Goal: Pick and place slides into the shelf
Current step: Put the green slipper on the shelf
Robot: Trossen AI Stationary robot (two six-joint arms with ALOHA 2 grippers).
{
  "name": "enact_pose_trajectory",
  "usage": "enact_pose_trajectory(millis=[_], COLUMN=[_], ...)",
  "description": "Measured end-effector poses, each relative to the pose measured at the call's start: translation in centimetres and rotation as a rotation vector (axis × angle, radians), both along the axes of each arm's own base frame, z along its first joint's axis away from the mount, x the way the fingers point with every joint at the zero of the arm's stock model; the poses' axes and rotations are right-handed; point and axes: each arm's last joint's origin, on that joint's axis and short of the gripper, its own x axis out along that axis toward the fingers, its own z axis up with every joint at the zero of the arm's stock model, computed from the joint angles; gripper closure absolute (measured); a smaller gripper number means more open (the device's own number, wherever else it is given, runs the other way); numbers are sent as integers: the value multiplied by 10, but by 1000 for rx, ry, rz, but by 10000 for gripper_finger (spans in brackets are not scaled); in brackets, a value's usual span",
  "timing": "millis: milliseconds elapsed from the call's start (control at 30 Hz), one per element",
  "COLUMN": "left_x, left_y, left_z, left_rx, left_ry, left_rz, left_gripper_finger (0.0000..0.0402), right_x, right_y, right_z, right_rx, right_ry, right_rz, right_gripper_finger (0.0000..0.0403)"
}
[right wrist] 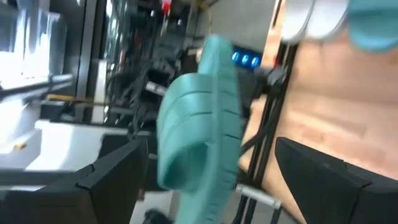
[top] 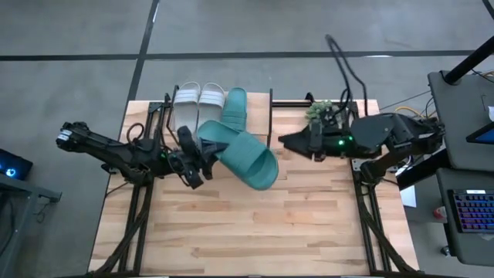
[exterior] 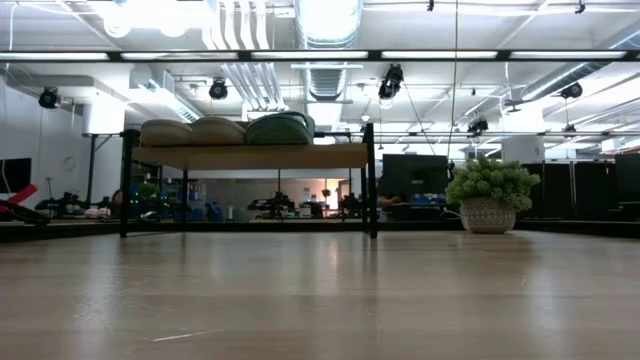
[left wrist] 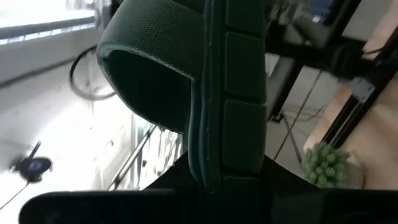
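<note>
On the shelf (top: pixel 220 103) at the table's far side lie two pale slides (top: pixel 199 96) and one teal slide (top: pixel 235 108), resting on its plank top; the low view shows them side by side (exterior: pixel 225 131). A second teal slide (top: pixel 247 158) hangs in the air over the table's middle, with my left gripper (top: pixel 199 154) shut on its left end. My right gripper (top: pixel 284 141) stands open just to the right of that slide, touching nothing; its wrist view shows the slide (right wrist: pixel 199 118) beyond its spread fingers. My left gripper holds the teal slide by the end of its sole (left wrist: pixel 214 177), short of the strap (left wrist: pixel 143 56). The fingers come from the table's left, about level, and lie along the slide. Their pads are hidden below the wrist picture's dark bottom. The slide is lifted clear, about level with its strap up, reaching toward the right.
A small potted plant (top: pixel 320 112) stands at the table's far right, close behind my right arm; it also shows in the low view (exterior: pixel 490 197). The shelf's black legs (exterior: pixel 372 180) stand on the tabletop. Bare wood (top: pixel 255 232) fills the near half of the table.
</note>
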Motion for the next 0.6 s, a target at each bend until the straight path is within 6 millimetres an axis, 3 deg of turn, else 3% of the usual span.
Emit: enact_pose_trajectory(millis=[600], left_x=[5], left_y=[13], left_z=[-9], left_rx=[25], left_ry=[18], left_rz=[-10], left_gripper_finger=[352], right_x=[36], right_y=[35], right_z=[-14], right_rx=[144], right_ry=[-23], right_rz=[158], right_gripper_finger=[76])
